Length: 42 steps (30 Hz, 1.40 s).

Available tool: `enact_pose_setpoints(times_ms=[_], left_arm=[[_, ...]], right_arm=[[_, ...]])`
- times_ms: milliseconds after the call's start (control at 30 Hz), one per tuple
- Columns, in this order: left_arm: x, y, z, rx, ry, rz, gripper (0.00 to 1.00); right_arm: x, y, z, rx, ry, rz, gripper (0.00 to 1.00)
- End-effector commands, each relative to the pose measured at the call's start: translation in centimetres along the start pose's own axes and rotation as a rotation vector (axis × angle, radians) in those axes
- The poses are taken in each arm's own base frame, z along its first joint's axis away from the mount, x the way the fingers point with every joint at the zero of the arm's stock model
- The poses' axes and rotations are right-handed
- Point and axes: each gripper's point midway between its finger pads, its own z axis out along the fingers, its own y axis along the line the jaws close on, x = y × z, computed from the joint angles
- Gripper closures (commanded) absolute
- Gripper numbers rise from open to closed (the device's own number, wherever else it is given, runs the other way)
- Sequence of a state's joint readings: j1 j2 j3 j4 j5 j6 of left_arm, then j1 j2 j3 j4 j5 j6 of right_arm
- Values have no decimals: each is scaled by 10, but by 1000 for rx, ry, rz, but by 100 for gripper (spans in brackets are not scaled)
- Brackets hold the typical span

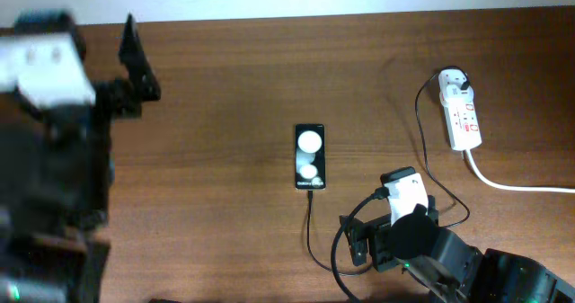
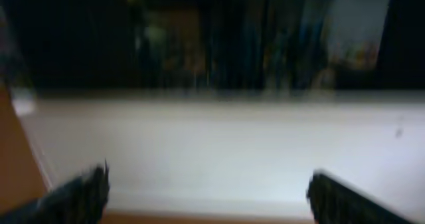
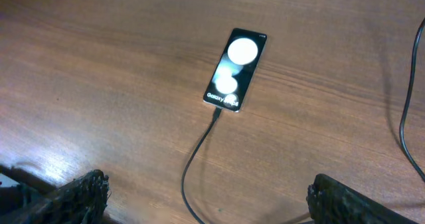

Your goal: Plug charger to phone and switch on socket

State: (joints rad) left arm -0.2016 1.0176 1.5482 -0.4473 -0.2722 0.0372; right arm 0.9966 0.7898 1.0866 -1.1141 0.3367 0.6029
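The black phone [image 1: 310, 155] lies flat mid-table, its screen lit with two white circles; it also shows in the right wrist view [image 3: 235, 69]. The thin black charger cable [image 1: 309, 220] meets the phone's near end [image 3: 217, 115] and loops back toward the black plug [image 1: 455, 81] on the white socket strip [image 1: 464, 116] at the far right. My right gripper [image 3: 206, 192] is open and empty, well above the table, near side of the phone. My left gripper [image 1: 137, 62] is open and empty at the far left edge, facing a white wall [image 2: 212, 151]; its view is blurred.
The socket's thick white cord [image 1: 512, 186] runs off the right edge. More black cable [image 1: 420, 128] curves beside the strip and coils near my right arm [image 1: 449, 253]. The left arm's body [image 1: 49, 150] fills the left side.
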Motion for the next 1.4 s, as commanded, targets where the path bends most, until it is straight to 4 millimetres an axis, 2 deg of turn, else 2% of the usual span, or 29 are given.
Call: enact_pose_setpoints(times_ms=[0, 67, 167, 267, 400, 500, 667, 800, 1000, 1067, 1200, 1367], left_arm=[[2, 18, -64, -13, -229, -15, 1], [-3, 26, -95, -20, -354, -51, 1], [-17, 46, -163, -33, -555, -107, 1], [-29, 58, -206, -39, -654, -135, 1], [-33, 68, -239, -44, -722, -155, 1], [-35, 72, -255, -46, -758, -165, 1], [-37, 87, -303, -59, -866, -199, 1], [-35, 92, -302, -91, -862, -214, 1], [-22, 87, -286, -86, -777, -189, 1], [-7, 83, -272, -82, -698, -165, 1], [45, 73, -237, -75, -440, -88, 1], [89, 64, -211, -64, -280, -39, 1]], right_arm=[[-4, -2, -3, 6, -16, 14, 1], [-4, -2, -3, 6, -16, 14, 1], [-4, -2, -3, 6, -16, 14, 1], [-4, -2, -3, 6, -16, 14, 1], [-4, -2, -3, 6, -16, 14, 1], [-4, -2, -3, 6, -16, 14, 1], [-4, -2, -3, 6, -16, 14, 1], [-4, -2, -3, 6, -16, 14, 1], [-4, -2, -3, 6, -16, 14, 1], [-4, -2, -3, 6, -16, 14, 1], [-4, -2, -3, 6, -16, 14, 1], [-4, -2, -3, 6, -16, 14, 1]])
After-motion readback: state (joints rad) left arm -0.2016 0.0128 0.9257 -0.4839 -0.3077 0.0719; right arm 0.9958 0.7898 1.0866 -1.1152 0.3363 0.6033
